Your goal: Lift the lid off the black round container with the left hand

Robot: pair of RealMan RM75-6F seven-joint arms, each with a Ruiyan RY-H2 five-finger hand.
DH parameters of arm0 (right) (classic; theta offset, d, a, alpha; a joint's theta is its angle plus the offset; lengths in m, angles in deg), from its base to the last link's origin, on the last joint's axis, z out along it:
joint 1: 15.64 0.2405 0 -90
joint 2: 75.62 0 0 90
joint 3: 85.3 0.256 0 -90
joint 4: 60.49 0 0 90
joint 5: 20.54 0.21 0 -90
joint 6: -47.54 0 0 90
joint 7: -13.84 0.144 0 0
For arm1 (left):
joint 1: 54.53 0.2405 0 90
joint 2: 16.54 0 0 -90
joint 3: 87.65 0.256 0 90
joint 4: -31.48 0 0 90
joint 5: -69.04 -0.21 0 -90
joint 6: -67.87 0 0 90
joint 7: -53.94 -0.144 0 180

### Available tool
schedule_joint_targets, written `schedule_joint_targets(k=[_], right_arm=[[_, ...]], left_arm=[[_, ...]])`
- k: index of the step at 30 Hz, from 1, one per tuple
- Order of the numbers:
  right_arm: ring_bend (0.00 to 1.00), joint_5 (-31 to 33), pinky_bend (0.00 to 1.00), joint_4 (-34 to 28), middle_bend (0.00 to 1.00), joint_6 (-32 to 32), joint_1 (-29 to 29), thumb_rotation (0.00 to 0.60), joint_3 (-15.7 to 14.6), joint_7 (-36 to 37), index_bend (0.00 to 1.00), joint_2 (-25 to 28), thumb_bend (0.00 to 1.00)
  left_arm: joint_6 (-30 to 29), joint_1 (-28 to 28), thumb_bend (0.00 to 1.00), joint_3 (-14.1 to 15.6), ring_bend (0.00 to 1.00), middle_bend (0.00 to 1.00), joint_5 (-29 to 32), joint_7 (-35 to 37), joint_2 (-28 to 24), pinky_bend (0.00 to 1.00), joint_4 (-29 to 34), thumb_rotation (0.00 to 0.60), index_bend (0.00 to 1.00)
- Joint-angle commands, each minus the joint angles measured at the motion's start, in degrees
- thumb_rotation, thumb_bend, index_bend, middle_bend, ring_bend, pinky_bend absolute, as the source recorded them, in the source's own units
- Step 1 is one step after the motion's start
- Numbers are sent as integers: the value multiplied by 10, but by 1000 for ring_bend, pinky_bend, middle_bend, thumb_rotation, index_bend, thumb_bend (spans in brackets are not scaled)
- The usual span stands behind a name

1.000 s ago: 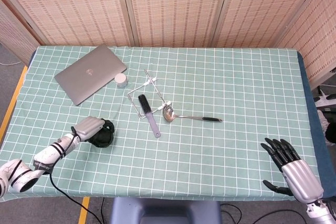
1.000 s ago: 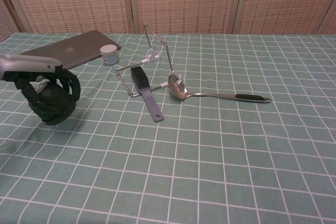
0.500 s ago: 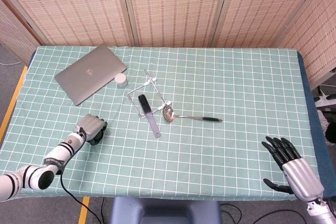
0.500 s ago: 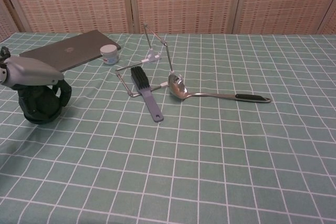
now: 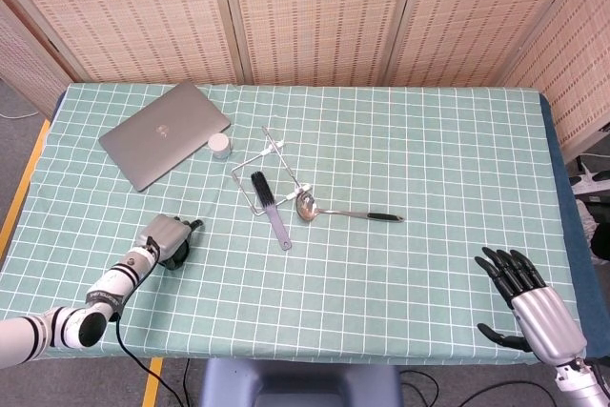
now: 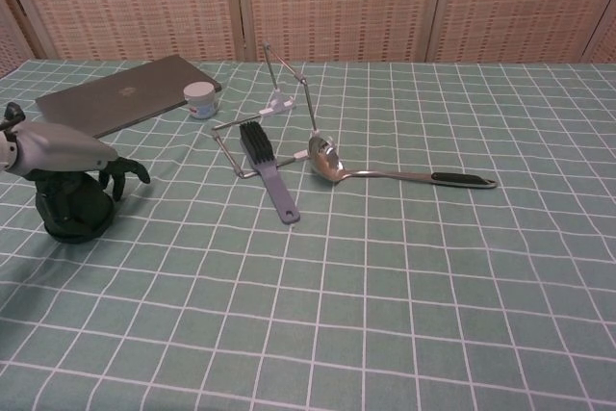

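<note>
- The black round container (image 6: pixel 69 214) is seen standing on the tabletop (image 5: pixel 438 140) at the near left, well apart from the other items.
- The left hand (image 6: pixel 60 149) is laid over the container's top, its fingers (image 6: pixel 123 171) open and reaching out past the edge. Whether the lid is actually gripped cannot be told; lid and body are not told apart in either view.
- The right hand (image 5: pixel 522 295) is held at the near right corner, fingers spread, nothing in it.
- Judgement: the grasp is not confirmed. The fingers are best closed evenly round the lid rim before any rise, and the pull kept straight up so the body is not dragged or tipped.
- Judgement: a light body may come up with a tight lid; a slow first lift is advised, and the base watched.
- Open room: bare checked cloth lies right of the container and toward the near edge, judged wide enough for setting the lid down.
- Edges: the left and near tabletop edges are close to the container; drift that way is to be avoided.
- Clutter further off: laptop (image 5: pixel 164 133) and small white jar (image 5: pixel 220 146) on the far side; brush (image 5: pixel 270 207), wire stand (image 5: pixel 270 161) and ladle (image 5: pixel 343 210) at centre.
</note>
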Motion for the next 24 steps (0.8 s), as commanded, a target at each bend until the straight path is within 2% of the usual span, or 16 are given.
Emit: schedule_joint_targets(k=[1, 4, 8, 20, 22, 24], right_arm=[[0, 0, 0, 0, 0, 0, 0, 600, 0, 0, 0, 0, 122], [0, -1, 0, 0, 0, 2, -1, 600, 0, 2, 0, 1, 123], [0, -1, 0, 0, 0, 4, -1, 600, 0, 5, 0, 1, 122], [0, -1, 0, -1, 0, 0, 0, 600, -1, 2, 0, 1, 122], [0, -1, 0, -1, 0, 0, 0, 600, -1, 2, 0, 2, 122], [0, -1, 0, 0, 0, -1, 0, 600, -1, 2, 0, 2, 122]], left_arm=[[5, 3, 361, -2, 42, 27, -3, 21, -5, 358, 1, 600, 0], [3, 7, 344, -6, 0, 0, -17, 39, -7, 273, 0, 600, 0], [5, 11, 331, -6, 0, 0, -35, 56, -11, 228, 1, 600, 0], [-11, 20, 326, -9, 0, 0, -68, 84, -35, 220, 24, 600, 4], [-24, 25, 326, -3, 0, 3, -77, 78, -40, 228, 30, 600, 34], [-38, 32, 325, 3, 11, 54, -86, 70, -39, 238, 30, 600, 90]])
